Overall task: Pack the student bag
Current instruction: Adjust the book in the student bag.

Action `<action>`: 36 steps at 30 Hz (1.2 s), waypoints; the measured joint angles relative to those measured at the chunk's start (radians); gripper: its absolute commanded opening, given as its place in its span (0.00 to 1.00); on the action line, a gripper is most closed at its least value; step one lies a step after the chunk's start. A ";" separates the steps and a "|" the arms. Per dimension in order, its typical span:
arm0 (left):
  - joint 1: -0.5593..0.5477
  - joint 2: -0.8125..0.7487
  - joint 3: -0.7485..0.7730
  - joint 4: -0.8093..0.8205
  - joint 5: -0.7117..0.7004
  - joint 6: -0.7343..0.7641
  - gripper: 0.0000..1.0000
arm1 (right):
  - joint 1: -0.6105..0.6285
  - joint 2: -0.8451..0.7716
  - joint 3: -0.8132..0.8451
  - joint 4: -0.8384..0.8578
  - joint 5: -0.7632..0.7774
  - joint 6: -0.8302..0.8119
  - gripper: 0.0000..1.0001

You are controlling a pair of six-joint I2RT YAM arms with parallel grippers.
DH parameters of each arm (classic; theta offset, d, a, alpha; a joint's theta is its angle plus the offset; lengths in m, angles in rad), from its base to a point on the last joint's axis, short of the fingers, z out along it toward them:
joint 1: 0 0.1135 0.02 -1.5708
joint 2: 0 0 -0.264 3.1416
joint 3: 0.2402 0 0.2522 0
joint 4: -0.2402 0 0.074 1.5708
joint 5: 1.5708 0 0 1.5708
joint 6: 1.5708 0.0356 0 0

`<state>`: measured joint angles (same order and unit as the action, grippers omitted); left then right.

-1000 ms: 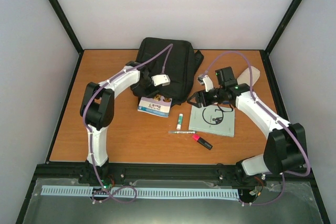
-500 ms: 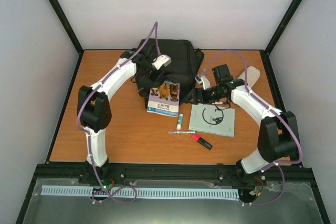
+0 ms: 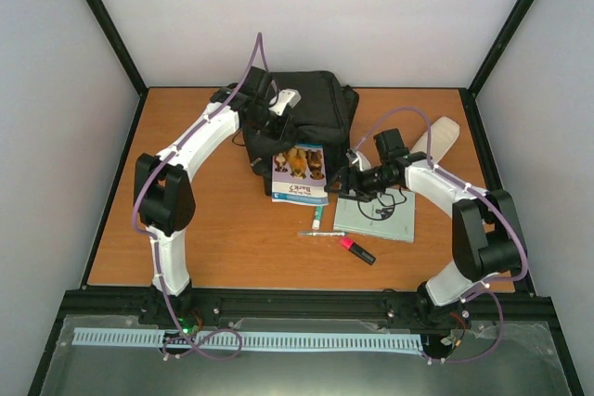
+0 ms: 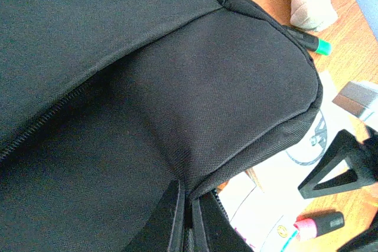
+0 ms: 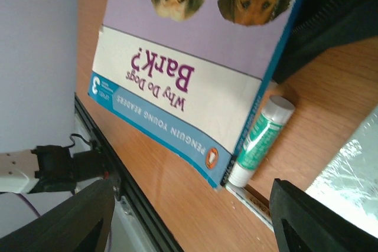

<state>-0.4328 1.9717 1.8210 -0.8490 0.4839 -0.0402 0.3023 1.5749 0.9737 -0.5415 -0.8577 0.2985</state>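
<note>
The black soft fabric backpack (image 3: 311, 108) sits at the far centre of the wooden table (image 3: 186, 229), roughly rectangular, with its long axis running far to near. The cloth is a fine black weave (image 4: 147, 87). A zipper line crosses one panel, and a stitched seam rounds the corner. The near edge looks bunched and raised. Whether any compartment is unzipped cannot be determined.

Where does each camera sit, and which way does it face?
Top external: high behind the arm bases, looking down on the wooden table; both arms show, with left gripper and right gripper.
Left wrist: close against the black fabric student bag; its shut fingers pinch the fabric.
Right wrist: low, facing the purple dog book and green-white glue stick; its open fingers show.
Shared: top and right wrist both show book and glue stick.
</note>
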 measured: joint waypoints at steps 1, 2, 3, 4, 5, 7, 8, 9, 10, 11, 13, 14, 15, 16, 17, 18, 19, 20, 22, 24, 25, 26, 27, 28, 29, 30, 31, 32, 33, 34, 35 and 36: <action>0.000 0.000 0.000 0.002 0.003 -0.009 0.01 | 0.000 0.006 0.000 0.019 -0.011 0.018 0.71; 0.000 0.000 0.000 0.005 0.008 -0.015 0.01 | 0.000 0.014 0.000 0.037 -0.019 0.035 0.70; 0.000 0.000 0.000 0.005 0.011 -0.020 0.01 | 0.000 0.023 0.000 0.056 -0.023 0.055 0.70; 0.000 0.000 0.000 0.007 0.014 -0.024 0.01 | 0.000 0.031 -0.001 0.070 -0.026 0.067 0.69; 0.000 0.000 0.000 0.009 0.017 -0.029 0.01 | 0.000 0.039 -0.005 0.087 -0.028 0.084 0.68; 0.000 0.000 0.000 0.011 0.022 -0.035 0.01 | 0.000 0.056 -0.019 0.117 -0.036 0.113 0.67; 0.000 0.000 0.001 0.011 0.022 -0.037 0.01 | 0.000 0.064 -0.027 0.129 -0.039 0.126 0.66; 0.000 0.000 0.003 0.012 0.023 -0.039 0.01 | 0.000 0.073 -0.034 0.137 -0.041 0.137 0.65; 0.000 0.000 0.004 0.012 0.023 -0.040 0.01 | 0.000 0.081 -0.041 0.145 -0.041 0.146 0.64; 0.000 0.000 0.005 0.013 0.023 -0.043 0.01 | 0.000 0.090 -0.049 0.153 -0.040 0.158 0.64; 0.000 0.000 0.006 0.016 0.026 -0.048 0.01 | 0.000 0.103 -0.060 0.165 -0.041 0.176 0.60; 0.000 0.000 0.006 0.017 0.028 -0.052 0.01 | 0.000 0.107 -0.063 0.168 -0.041 0.183 0.57; 0.000 0.000 0.006 0.019 0.031 -0.055 0.01 | 0.000 0.112 -0.064 0.174 -0.041 0.190 0.53; 0.000 0.000 0.006 0.019 0.034 -0.060 0.01 | 0.000 0.116 -0.065 0.182 -0.042 0.199 0.50; 0.000 0.000 0.006 0.020 0.037 -0.062 0.01 | 0.000 0.120 -0.066 0.190 -0.046 0.211 0.49; 0.000 0.000 0.006 0.021 0.039 -0.064 0.01 | 0.000 0.124 -0.066 0.201 -0.052 0.218 0.49; 0.000 0.000 0.006 0.022 0.040 -0.066 0.01 | 0.000 0.127 -0.066 0.211 -0.060 0.221 0.48; 0.000 0.000 0.006 0.023 0.041 -0.067 0.01 | 0.000 0.130 -0.066 0.223 -0.068 0.224 0.45; 0.000 0.000 0.006 0.026 0.044 -0.069 0.01 | 0.000 0.132 -0.067 0.249 -0.083 0.233 0.35; 0.000 -0.002 0.006 0.027 0.048 -0.069 0.01 | 0.000 0.132 -0.072 0.277 -0.097 0.245 0.21; 0.000 -0.006 0.006 0.027 0.051 -0.068 0.01 | 0.000 0.132 -0.074 0.287 -0.103 0.249 0.13; 0.000 -0.010 0.006 0.027 0.053 -0.068 0.01 | 0.000 0.132 -0.077 0.295 -0.105 0.256 0.09; 0.000 -0.014 0.006 0.026 0.055 -0.068 0.01 | 0.000 0.132 -0.079 0.299 -0.109 0.250 0.05; 0.000 -0.021 0.006 0.027 0.057 -0.068 0.01 | 0.000 0.132 -0.079 0.299 -0.109 0.257 0.03; 0.000 -0.029 0.005 0.027 0.060 -0.068 0.01 | 0.000 0.131 -0.079 0.301 -0.106 0.256 0.03; 0.000 -0.039 0.002 0.026 0.063 -0.068 0.01 | -0.001 0.131 -0.079 0.303 -0.108 0.253 0.03; 0.000 -0.048 -0.004 0.027 0.065 -0.068 0.01 | -0.002 0.129 -0.079 0.303 -0.106 0.248 0.03; 0.000 -0.061 -0.011 0.028 0.066 -0.067 0.01 | -0.002 0.125 -0.079 0.303 -0.107 0.244 0.03; 0.000 -0.070 -0.018 0.027 0.067 -0.066 0.01 | -0.002 0.120 -0.079 0.301 -0.108 0.245 0.03; 0.000 -0.079 -0.025 0.028 0.068 -0.064 0.01 | -0.003 0.114 -0.079 0.298 -0.108 0.244 0.03; 0.000 -0.086 -0.031 0.028 0.069 -0.062 0.01 | -0.006 0.108 -0.078 0.295 -0.108 0.244 0.03; 0.000 -0.091 -0.034 0.028 0.071 -0.060 0.01 | -0.008 0.104 -0.077 0.291 -0.108 0.244 0.03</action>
<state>-0.4324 1.8805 1.7866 -0.8211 0.5552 -0.1005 0.2939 1.6787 0.8967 -0.2504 -0.9653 0.5423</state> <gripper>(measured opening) 0.044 0.060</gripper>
